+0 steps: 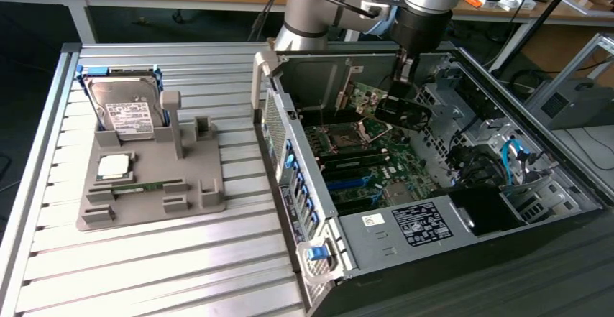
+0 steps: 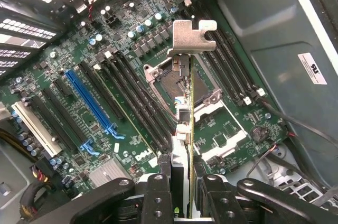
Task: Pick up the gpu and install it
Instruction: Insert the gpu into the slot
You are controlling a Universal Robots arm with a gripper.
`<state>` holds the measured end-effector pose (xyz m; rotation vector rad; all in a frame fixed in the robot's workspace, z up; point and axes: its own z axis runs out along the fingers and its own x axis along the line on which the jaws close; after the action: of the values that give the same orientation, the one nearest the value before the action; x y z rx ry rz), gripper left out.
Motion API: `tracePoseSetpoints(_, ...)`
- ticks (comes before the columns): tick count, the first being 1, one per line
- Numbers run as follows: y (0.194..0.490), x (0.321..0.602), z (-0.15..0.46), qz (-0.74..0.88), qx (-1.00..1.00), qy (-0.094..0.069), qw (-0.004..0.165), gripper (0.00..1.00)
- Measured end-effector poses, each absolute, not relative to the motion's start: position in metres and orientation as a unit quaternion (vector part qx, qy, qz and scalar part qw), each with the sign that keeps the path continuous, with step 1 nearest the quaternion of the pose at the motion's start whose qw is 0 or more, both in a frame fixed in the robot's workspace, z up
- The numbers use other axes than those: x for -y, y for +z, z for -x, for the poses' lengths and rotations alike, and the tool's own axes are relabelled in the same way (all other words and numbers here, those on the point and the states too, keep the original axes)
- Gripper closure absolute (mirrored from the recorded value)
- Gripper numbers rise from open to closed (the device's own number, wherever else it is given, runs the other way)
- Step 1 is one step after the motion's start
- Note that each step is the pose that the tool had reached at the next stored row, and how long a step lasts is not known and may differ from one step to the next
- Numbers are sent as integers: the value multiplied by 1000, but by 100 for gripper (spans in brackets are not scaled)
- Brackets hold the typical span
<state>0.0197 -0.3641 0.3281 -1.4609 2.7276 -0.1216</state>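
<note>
Card held inside the open computer on the ribbed metal counter (image 1: 144, 259)
Within the big grey-and-black tower case (image 1: 298, 180), above the green motherboard (image 2: 227, 134), the pincer (image 2: 185, 197) is clamped on the gpu (image 2: 191, 108), a thin green circuit card seen edge-on with a silvery notched bracket at its far end; I'd want it dead upright, edge parallel to a long slot, before any pressing

Hard drive (image 1: 129, 112), processor chip (image 1: 114, 166), grey fixture (image 1: 201, 191), slatted metal table (image 1: 144, 274)
</note>
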Motion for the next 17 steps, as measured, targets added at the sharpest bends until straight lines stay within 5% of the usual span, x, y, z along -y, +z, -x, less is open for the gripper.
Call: tracePoseSetpoints(17, 328, 364, -20, 492, -869, -39, 23, 73)
